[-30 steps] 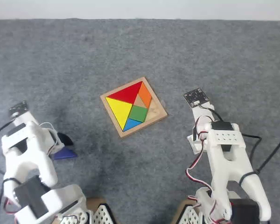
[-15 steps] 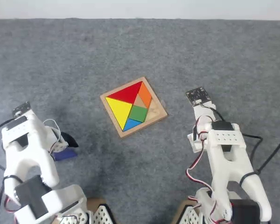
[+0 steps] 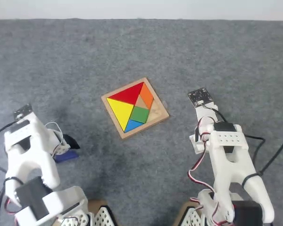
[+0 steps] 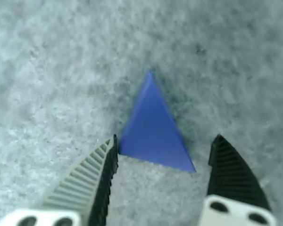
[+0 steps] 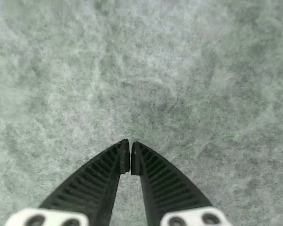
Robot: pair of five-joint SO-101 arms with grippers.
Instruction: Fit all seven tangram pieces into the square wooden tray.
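The square wooden tray lies mid-table, turned like a diamond, holding red, yellow, orange, green, light-blue and tan pieces. A dark blue triangle lies flat on the grey carpet at the left. My left gripper hangs open just over it, one finger at each end of the triangle's near edge, not clamped. My right gripper is shut on nothing above bare carpet, to the right of the tray; that arm stands at the lower right.
Grey carpet covers the whole table. A pale wall strip runs along the far edge. Both arm bases stand at the near edge, with cables trailing beside them.
My left arm has moved only slightly, keeping the open gripper over the blue triangle. The right arm has barely shifted.
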